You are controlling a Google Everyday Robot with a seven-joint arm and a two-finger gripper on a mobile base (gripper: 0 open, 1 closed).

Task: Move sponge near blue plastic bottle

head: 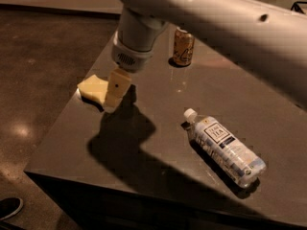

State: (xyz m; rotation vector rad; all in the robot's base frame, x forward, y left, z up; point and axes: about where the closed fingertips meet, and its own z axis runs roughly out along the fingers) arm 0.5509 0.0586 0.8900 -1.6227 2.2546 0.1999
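Pointing down from a thick white arm, the end effector sits low over the far-left part of the dark desk. It shows as one pale yellow block with a small dark dot on its face. Whether it is open or closed cannot be told from this view.

The sponge lies flat on the desk just to the left of the end effector as the camera sees it, close to the desk's left edge. Its right side runs behind the end effector's tip, so it is unclear whether the two touch. The sponge is a pale yellow foam piece with soft, wavy sides and a low profile. Its colour is close to that of the end effector beside it.

The blue plastic bottle lies on its side well to the right of the end effector and nearer the camera. It is clear with a bluish tint and has a white cap and a white and dark blue label. The cap end points back toward the end effector.

A gold can stands upright beyond the end effector and to its right, partly under the arm. A broad shadow spreads over the desk below the end effector. A dark shoe rests on the floor at the lower left corner.
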